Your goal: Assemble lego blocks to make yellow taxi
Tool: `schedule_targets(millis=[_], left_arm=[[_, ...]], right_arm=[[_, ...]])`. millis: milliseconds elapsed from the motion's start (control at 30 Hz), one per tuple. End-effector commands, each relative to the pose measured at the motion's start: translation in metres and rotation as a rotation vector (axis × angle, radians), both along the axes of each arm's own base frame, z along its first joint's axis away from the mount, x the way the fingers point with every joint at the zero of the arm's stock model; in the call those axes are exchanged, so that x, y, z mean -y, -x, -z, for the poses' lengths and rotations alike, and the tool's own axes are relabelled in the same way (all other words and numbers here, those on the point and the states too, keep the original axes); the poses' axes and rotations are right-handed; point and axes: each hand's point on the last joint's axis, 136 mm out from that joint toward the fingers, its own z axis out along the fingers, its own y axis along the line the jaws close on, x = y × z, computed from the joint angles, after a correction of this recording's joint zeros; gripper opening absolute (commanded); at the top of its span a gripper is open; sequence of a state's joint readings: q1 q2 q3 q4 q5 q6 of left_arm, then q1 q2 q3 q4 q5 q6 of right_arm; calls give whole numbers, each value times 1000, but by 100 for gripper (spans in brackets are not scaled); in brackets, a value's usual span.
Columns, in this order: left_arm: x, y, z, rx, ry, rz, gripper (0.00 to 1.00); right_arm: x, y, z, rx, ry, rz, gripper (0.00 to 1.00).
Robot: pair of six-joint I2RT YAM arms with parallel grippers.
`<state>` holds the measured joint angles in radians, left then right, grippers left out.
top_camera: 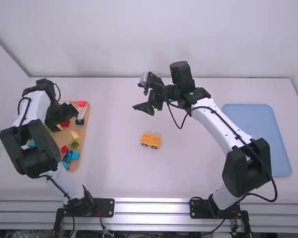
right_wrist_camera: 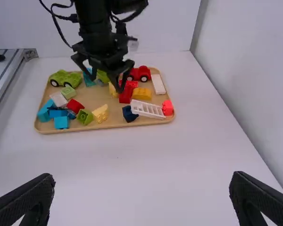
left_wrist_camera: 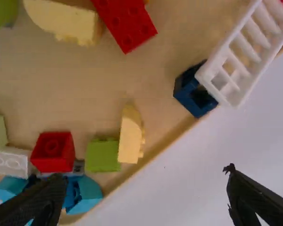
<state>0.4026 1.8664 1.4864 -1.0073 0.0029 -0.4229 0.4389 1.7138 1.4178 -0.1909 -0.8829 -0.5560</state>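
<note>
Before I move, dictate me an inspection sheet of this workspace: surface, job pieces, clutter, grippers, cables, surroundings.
Surface: white table.
Job's things: yellow wheeled piece on the table between the arm bases; wooden tray of mixed blocks, left side.
Clutter: blue tray, right side; red car and green car on the wooden tray.
Grippers: left gripper open above the wooden tray; right gripper open, holding nothing.
Cables: black cable along the right arm, looped near its wrist.
Surroundings: white walls; people, nothing seen.

Trays, two: wooden tray (right_wrist_camera: 108,126), blue tray (top_camera: 258,134). Cars, three: yellow car (top_camera: 151,140), green car (right_wrist_camera: 65,79), red car (right_wrist_camera: 140,74). White lattice (right_wrist_camera: 148,109), one.
</note>
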Motion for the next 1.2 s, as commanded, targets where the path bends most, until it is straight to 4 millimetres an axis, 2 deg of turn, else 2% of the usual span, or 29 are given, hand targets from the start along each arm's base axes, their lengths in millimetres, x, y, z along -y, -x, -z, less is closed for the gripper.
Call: schedule_targets(millis=[0, 100, 167, 367, 500, 767, 900, 1167], left_arm=[[3, 9, 4, -68, -89, -51, 90], [3, 14, 11, -89, -124, -68, 88], [5, 16, 22, -86, -110, -70, 79], [5, 30, 48, -107, -104, -89, 70], [2, 27, 59, -80, -114, -65, 63], [-2, 26, 72, -46, -121, -83, 59], [4, 19, 81, -3, -37, -43, 58], [3, 24, 95, -41, -27, -58, 53]], right_arm=[[-4, 4, 2, -5, -1, -16, 99], [-2, 3, 2, -7, 1, -11, 99], [-1, 3, 2, -8, 1, -9, 98], [1, 1, 2, -10, 0, -3, 99], [-1, 2, 2, -2, 2, -10, 98], [-1, 0, 4, -4, 14, 12, 99], [-1, 0, 4, -5, 14, 11, 98], [-1, 0, 4, -5, 14, 10, 99]])
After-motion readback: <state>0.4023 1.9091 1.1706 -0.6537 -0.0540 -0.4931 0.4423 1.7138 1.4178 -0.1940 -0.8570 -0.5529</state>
